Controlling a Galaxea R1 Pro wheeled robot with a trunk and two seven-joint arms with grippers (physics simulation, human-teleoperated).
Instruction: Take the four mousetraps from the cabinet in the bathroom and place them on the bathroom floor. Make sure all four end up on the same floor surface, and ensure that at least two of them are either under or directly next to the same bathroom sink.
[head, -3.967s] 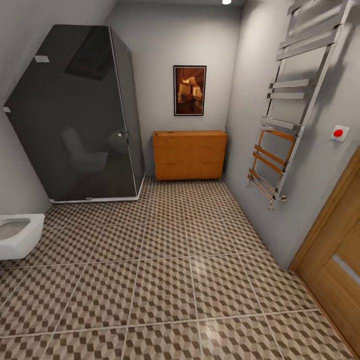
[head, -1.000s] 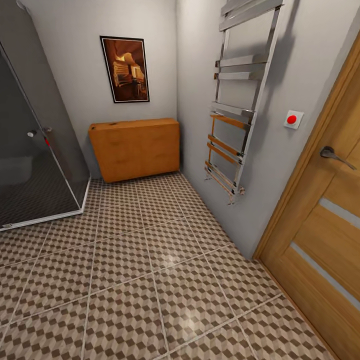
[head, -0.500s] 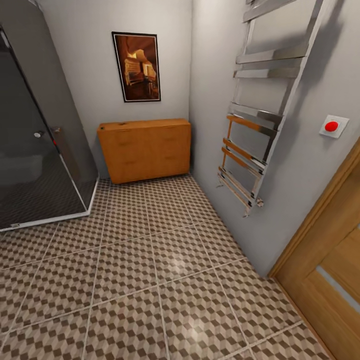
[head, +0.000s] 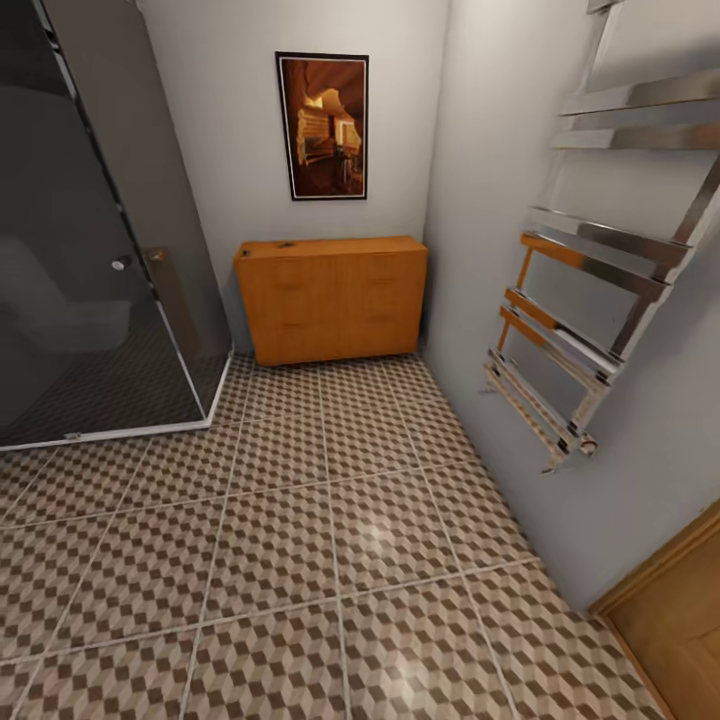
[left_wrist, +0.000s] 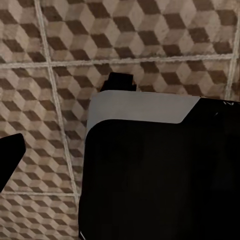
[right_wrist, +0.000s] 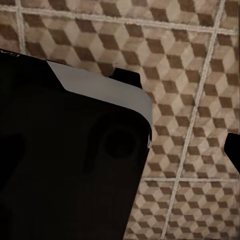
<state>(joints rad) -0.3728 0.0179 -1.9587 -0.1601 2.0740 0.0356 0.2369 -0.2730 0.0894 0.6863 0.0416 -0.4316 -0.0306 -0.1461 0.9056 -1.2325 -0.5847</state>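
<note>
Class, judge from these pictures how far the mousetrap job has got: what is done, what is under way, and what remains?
Done: nothing visible; no mousetraps lie on the bathroom floor.
Under way: the approach. The orange-brown cabinet stands against the far wall, fronts shut, with open tiles before it; both wrist views look down at floor tiles.
Left: reach the cabinet, take four traps from its top, set them on the floor, two by the sink.

Below the left wrist lay the bathroom floor (left_wrist: 150, 35), its cube-printed tiles in brown, beige and white crossed by pale grout lines. A big black block of the robot's body (left_wrist: 160, 180) covered much of the tiling, with a pale grey band (left_wrist: 140, 107) running along its edge. A small black tab (left_wrist: 119, 82) poked out past that band. Off to one side, well apart, a dark wedge-shaped piece (left_wrist: 10, 157) jutted in over the tiles.
</note>
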